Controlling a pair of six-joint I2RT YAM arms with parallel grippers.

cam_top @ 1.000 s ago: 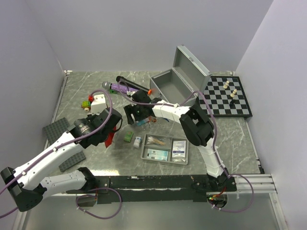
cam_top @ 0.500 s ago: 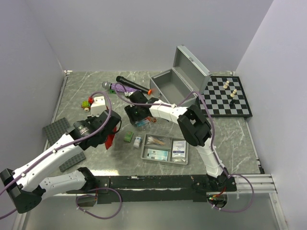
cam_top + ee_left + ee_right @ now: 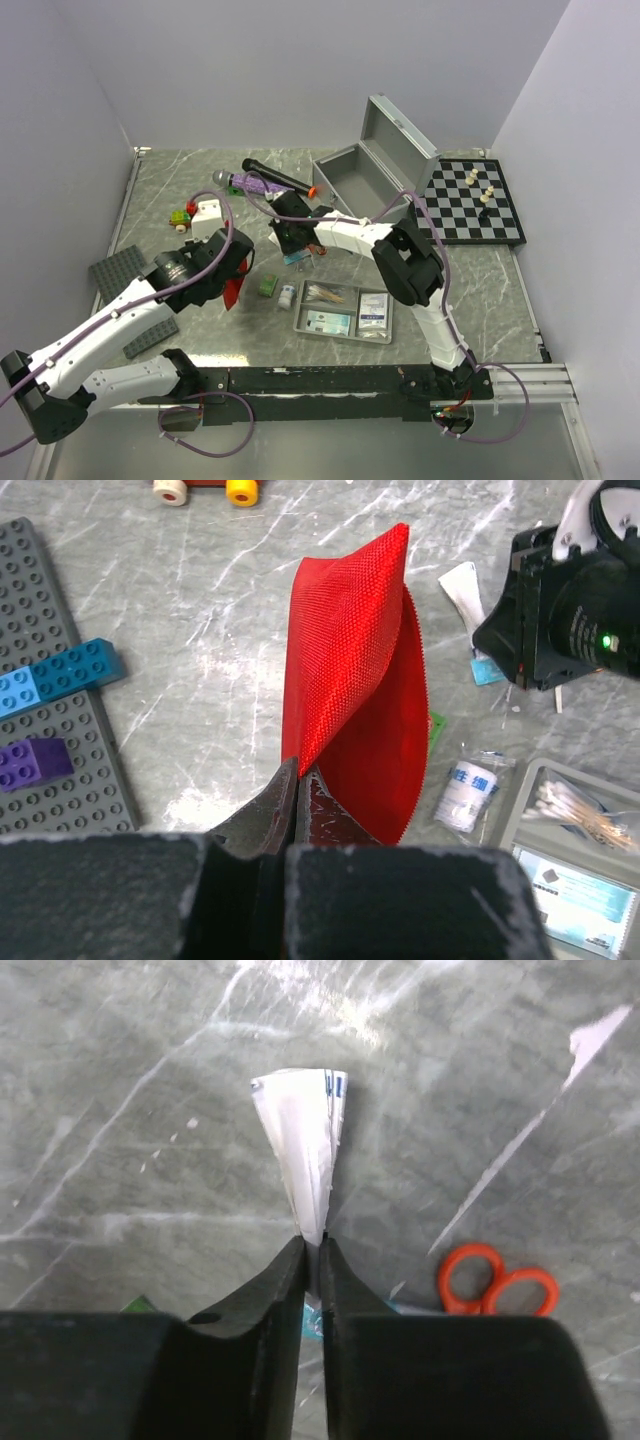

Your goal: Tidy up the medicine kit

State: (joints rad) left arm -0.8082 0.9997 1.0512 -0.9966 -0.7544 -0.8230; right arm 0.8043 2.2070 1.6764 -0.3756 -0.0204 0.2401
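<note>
At table rear (top ext. view), boxy silver-grey metal case stands w/ hinged lid up; interior partly hidden by near wall. Near front edge lies grey divided tray, packets inside, labels too small to read.

Left wrist view: left gripper jaws fully closed on lower edge of red mesh-fabric pouch; pouch folded, front face out of sight. Tray cut off at frame corner.

Right wrist view: right gripper jaws pinched on small white folded packet, print illegible. Orange-handled scissors: blades hidden.
</note>
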